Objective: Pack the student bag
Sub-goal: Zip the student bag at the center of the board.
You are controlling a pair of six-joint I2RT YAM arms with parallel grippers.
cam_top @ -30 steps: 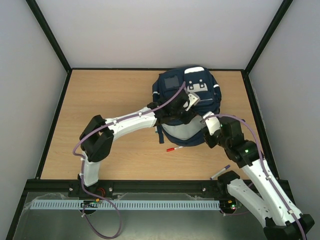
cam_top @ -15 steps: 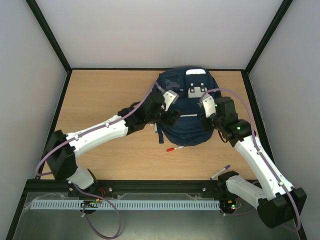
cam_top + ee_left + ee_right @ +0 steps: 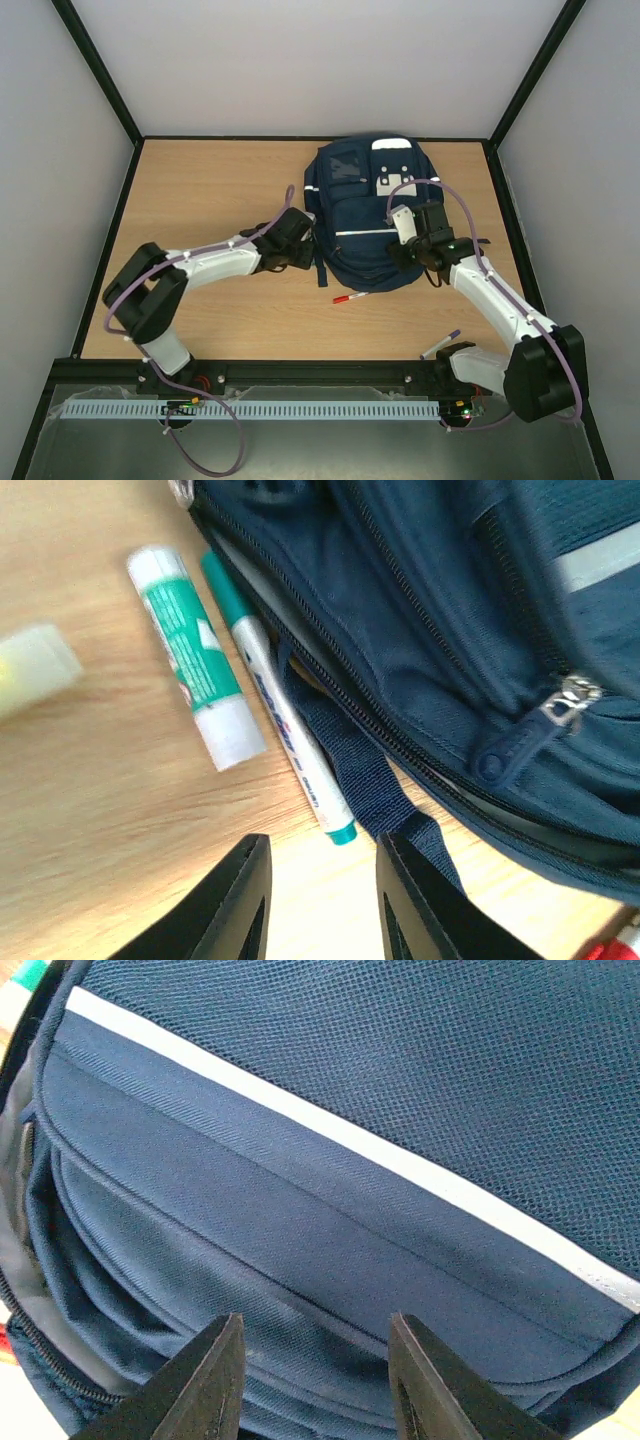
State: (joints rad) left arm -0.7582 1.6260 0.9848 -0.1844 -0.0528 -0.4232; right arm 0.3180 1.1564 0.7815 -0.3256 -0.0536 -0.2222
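Note:
The student bag (image 3: 365,205) is a navy-blue backpack with white stripes, lying flat at the back middle of the table. My left gripper (image 3: 310,254) is open and empty at the bag's lower left edge. In the left wrist view my left gripper (image 3: 320,900) hovers over bare wood next to a bag strap (image 3: 365,770), just short of a green-capped marker (image 3: 285,715) and a glue stick (image 3: 195,655) lying beside the bag (image 3: 460,610). My right gripper (image 3: 402,254) is open and empty over the bag's lower right front. In the right wrist view my right gripper (image 3: 315,1380) is close above the fabric (image 3: 300,1230) below a white stripe (image 3: 350,1140).
A red pen (image 3: 346,298) lies just in front of the bag. A purple pen (image 3: 441,344) lies near the right arm's base. A pale yellow object (image 3: 30,665) sits blurred left of the glue stick. Black frame rails edge the table.
My left gripper has drawn back off the bag's top to its lower left edge. My right gripper has moved down to the bag's lower right front. The bag now lies flatter.

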